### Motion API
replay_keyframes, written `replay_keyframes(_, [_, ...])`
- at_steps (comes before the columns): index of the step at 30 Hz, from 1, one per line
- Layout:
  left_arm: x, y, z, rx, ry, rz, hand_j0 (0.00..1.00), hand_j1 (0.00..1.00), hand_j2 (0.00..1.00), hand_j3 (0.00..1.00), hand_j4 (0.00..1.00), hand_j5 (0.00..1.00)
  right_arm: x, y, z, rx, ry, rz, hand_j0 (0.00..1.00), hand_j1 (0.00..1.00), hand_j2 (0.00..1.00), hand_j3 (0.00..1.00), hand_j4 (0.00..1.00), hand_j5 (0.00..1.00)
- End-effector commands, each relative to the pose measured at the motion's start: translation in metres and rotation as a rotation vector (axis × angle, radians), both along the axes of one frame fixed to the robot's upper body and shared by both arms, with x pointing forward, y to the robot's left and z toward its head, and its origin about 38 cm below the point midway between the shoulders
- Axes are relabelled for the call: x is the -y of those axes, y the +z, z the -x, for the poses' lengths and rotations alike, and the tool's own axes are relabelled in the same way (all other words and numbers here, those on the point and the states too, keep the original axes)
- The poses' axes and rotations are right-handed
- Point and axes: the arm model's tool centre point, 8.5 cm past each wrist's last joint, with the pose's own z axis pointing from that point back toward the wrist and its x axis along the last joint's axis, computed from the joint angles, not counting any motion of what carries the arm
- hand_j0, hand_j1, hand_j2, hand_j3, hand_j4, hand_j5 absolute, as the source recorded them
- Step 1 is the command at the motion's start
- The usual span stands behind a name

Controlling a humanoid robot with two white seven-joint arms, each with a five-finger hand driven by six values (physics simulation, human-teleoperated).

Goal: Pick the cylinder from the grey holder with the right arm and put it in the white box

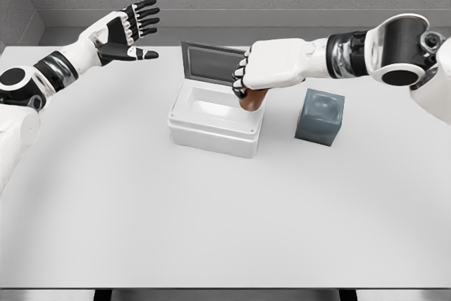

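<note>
Brown cylinder point(251, 100) gripped in right hand point(264, 68).

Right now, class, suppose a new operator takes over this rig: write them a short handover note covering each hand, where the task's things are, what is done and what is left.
Right hand: shut on the brown cylinder, holding it over the right rim of the white box.
Left hand: open, raised over the table's far left, holding nothing.
Grey holder: stands right of the box, apart from it, no longer holding the cylinder.
White box: lid up at the back, interior looks empty.
Done: cylinder lifted out of the holder and carried to the box.
Left: move it fully over the opening, lower it, release, withdraw the right arm.
</note>
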Motion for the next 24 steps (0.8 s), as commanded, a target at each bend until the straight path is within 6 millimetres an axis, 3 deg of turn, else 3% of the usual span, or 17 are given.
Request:
replay_keyframes(1, [0.0, 0.0, 0.0, 0.0, 0.001, 0.006, 1.0, 1.0, 1.0, 1.0, 1.0, 1.0, -0.003, 0.0, -0.001, -0.002, -0.001, -0.005, 0.49, 0.49, 0.49, 0.49, 0.49, 0.49])
replay_keyframes(13, [0.0, 0.002, 0.0, 0.003, 0.0, 0.006, 1.0, 1.0, 1.0, 1.0, 1.0, 1.0, -0.007, -0.004, -0.005, -0.008, -0.005, -0.007, 0.51, 0.51, 0.51, 0.51, 0.51, 0.51])
replay_keyframes(14, [0.0, 0.002, 0.0, 0.003, 0.0, 0.006, 1.0, 1.0, 1.0, 1.0, 1.0, 1.0, -0.013, -0.004, -0.004, -0.009, 0.006, -0.013, 0.54, 0.54, 0.54, 0.54, 0.54, 0.54])
replay_keyframes(16, [-0.001, 0.002, 0.0, 0.003, 0.001, 0.005, 1.0, 1.0, 1.0, 1.0, 1.0, 1.0, -0.014, -0.004, -0.004, -0.006, 0.007, -0.011, 0.81, 0.81, 0.81, 0.81, 0.81, 0.81])
replay_keyframes(19, [0.0, 0.002, -0.001, 0.004, -0.001, 0.006, 1.0, 1.0, 1.0, 1.0, 1.0, 1.0, -0.014, -0.005, -0.004, -0.007, 0.008, -0.01, 0.98, 0.98, 0.98, 0.98, 0.98, 0.98])
replay_keyframes(24, [0.008, 0.0, -0.001, 0.0, -0.011, 0.015, 1.0, 1.0, 1.0, 1.0, 1.0, 1.0, -0.014, -0.004, -0.004, -0.005, 0.006, -0.012, 0.99, 0.99, 0.99, 0.99, 0.99, 0.99])
